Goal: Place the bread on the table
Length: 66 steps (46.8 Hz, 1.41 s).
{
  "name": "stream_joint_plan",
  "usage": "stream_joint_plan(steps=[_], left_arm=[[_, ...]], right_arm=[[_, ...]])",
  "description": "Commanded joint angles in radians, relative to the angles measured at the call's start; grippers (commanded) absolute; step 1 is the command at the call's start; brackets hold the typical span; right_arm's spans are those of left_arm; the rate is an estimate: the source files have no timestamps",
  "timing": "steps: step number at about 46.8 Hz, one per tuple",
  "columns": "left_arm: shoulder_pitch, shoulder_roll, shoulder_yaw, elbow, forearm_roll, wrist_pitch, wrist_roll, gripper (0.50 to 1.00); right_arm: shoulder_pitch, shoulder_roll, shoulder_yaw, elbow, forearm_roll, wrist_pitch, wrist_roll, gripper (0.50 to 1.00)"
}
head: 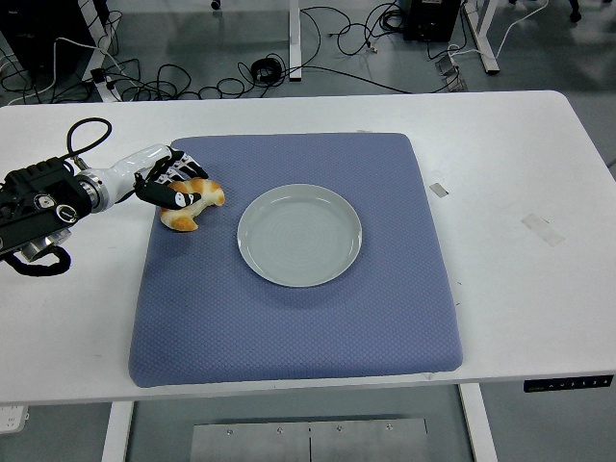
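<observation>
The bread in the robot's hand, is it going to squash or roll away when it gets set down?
The bread, a curved golden piece, looks soft and light, so the left hand wrapped over it could dent it. Its crescent shape probably won't roll. The textured blue mat beneath should keep it from sliding.

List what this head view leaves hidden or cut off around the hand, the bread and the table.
- Head view: the left hand covers part of the bread, hiding whether it rests on the blue mat.
- The left arm is cut off by the picture's left edge.
- The right arm is out of view.
</observation>
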Motion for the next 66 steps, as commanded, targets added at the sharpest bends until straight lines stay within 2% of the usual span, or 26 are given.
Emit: stream_joint_plan(steps=[1, 8, 21, 39, 49, 61, 66], left_arm=[[0.000, 0.000, 0.001, 0.000, 0.000, 0.001, 0.000, 0.663], [-0.001, 0.000, 0.001, 0.000, 0.000, 0.001, 0.000, 0.680], [-0.011, 0.000, 0.000, 0.000, 0.000, 0.001, 0.000, 0.793], [-0.023, 0.004, -0.010, -0.001, -0.032, 0.001, 0.002, 0.917], [-0.076, 0.007, -0.010, -0.003, -0.184, -0.005, 0.002, 0.951], [-0.133, 0.021, -0.060, -0.006, -0.199, -0.014, 0.003, 0.963], [-0.147, 0.041, -0.134, -0.006, -0.251, -0.068, 0.006, 0.963]], right_arm=[[0.000, 0.000, 0.000, -0.001, 0.000, 0.000, 0.000, 1.000], [0.000, 0.000, 0.000, 0.000, 0.000, 0.000, 0.000, 1.000], [0.000, 0.000, 0.000, 0.000, 0.000, 0.000, 0.000, 1.000], [0.000, 0.000, 0.000, -0.001, 0.000, 0.000, 0.000, 1.000], [0.000, 0.000, 0.000, 0.000, 0.000, 0.000, 0.000, 1.000], [0.000, 0.000, 0.000, -0.001, 0.000, 0.000, 0.000, 1.000], [0.000, 0.000, 0.000, 0.000, 0.000, 0.000, 0.000, 1.000]])
